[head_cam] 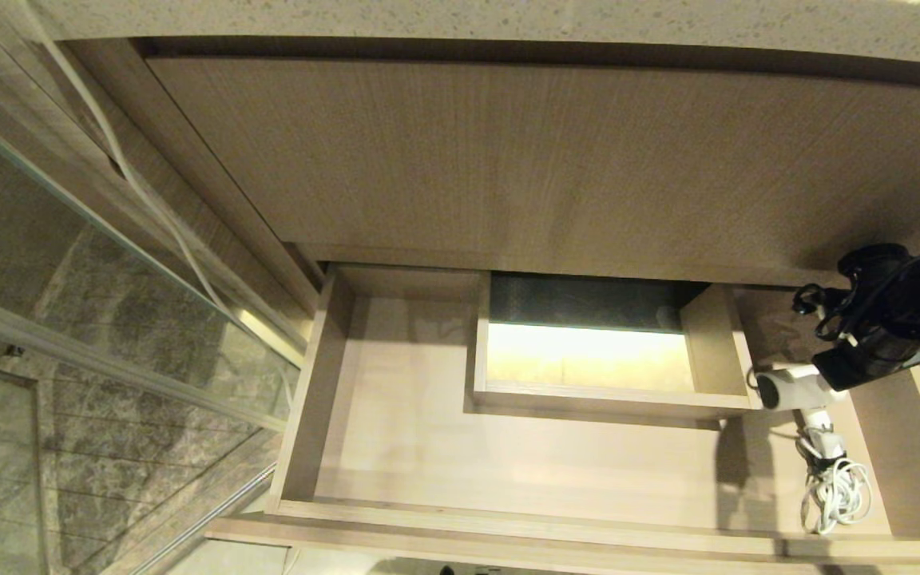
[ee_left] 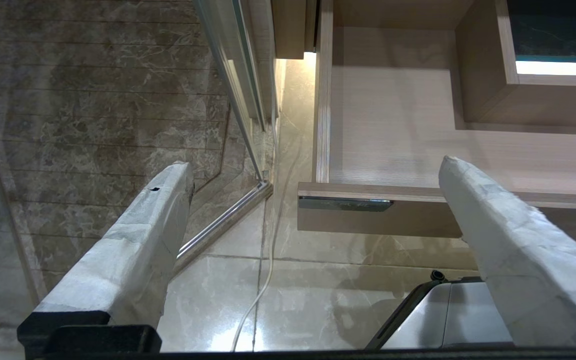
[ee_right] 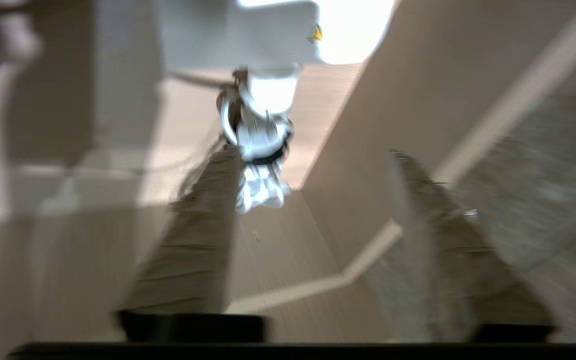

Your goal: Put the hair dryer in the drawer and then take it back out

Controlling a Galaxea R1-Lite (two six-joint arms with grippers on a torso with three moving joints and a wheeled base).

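Nearest me, the drawer (head_cam: 396, 447) stands pulled out, its left side bare. Over at its right end lies the hair dryer (head_cam: 787, 389), cord bundle (head_cam: 831, 491) toward the front — my right gripper (ee_right: 313, 200) hangs just above, fingers apart, holding nothing, I judge between put-down and pick-up.

No legible text, perhaps a yellow sign (blurred) on hair dryer (ee_right: 248, 35)

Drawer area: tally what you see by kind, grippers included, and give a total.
Hair dryer: 1, lying in the drawer, corded
Drawer: 1, pulled open
Grippers: 2, left gripper open over the floor, right gripper open above the hair dryer
Total: 4
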